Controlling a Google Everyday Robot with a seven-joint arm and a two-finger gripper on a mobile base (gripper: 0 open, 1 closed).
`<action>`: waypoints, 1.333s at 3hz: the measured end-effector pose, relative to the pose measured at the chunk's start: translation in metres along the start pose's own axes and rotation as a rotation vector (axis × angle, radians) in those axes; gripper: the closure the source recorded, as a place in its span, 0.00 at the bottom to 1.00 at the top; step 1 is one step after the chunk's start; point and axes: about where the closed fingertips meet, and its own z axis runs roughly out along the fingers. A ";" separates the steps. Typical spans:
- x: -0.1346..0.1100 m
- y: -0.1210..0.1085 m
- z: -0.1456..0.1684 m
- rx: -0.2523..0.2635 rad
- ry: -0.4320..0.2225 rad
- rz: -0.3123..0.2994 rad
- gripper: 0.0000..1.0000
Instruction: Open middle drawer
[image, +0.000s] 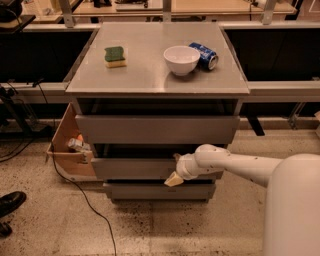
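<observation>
The middle drawer (132, 168) is the grey handleless panel second from the top in the grey cabinet, with a dark gap above its top edge. My gripper (174, 178) is at the end of the white arm (235, 162), which comes in from the right. It sits against the drawer's front, right of centre, astride its top edge. The taller top drawer (155, 129) is above it and the small lowest drawer (160, 191) is below it.
On the cabinet top (150, 80) lie a green-yellow sponge (115, 56), a white bowl (181, 59) and a blue can (204, 54). A cardboard box (70, 150) with items stands to the left of the cabinet. A cable (85, 200) runs over the floor, and a black shoe (10, 202) is at the far left.
</observation>
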 end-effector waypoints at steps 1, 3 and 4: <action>0.003 0.024 -0.021 -0.021 0.010 -0.023 0.64; 0.023 0.099 -0.049 -0.126 0.063 -0.028 0.31; 0.027 0.122 -0.057 -0.157 0.082 -0.028 0.07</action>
